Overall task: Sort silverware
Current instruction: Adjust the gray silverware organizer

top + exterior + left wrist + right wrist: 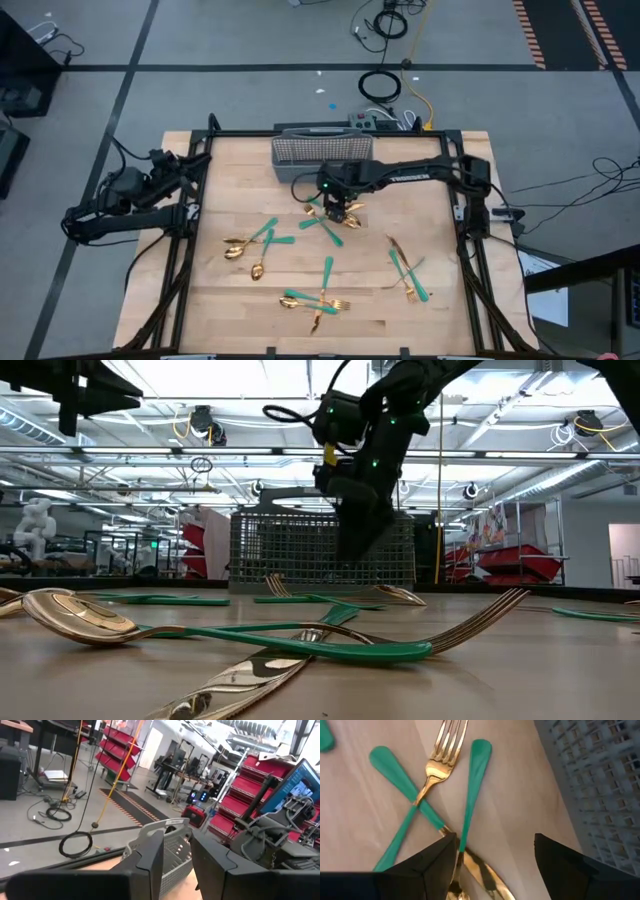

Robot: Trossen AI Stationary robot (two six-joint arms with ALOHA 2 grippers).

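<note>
Gold-headed silverware with teal handles lies flat on the wooden table in several loose groups: one below my right gripper (322, 226), one to the left (250, 245), one near the front (315, 300), one to the right (408, 272). My right gripper (340, 208) hovers open, pointing down, just above the group next to the basket. In its wrist view a fork (442, 755) lies across one teal handle (395, 772), with another teal handle (475, 785) beside it, beyond the open fingers (495, 855). My left gripper (175, 855) waits open at the table's left edge (190, 165).
A grey wire-mesh basket (322, 150) stands at the table's far edge, just behind my right gripper, and also shows as a basket wall (600, 785) in the right wrist view. Bare wood lies between the groups of silverware. Cables and a power strip (375, 122) sit beyond the far edge.
</note>
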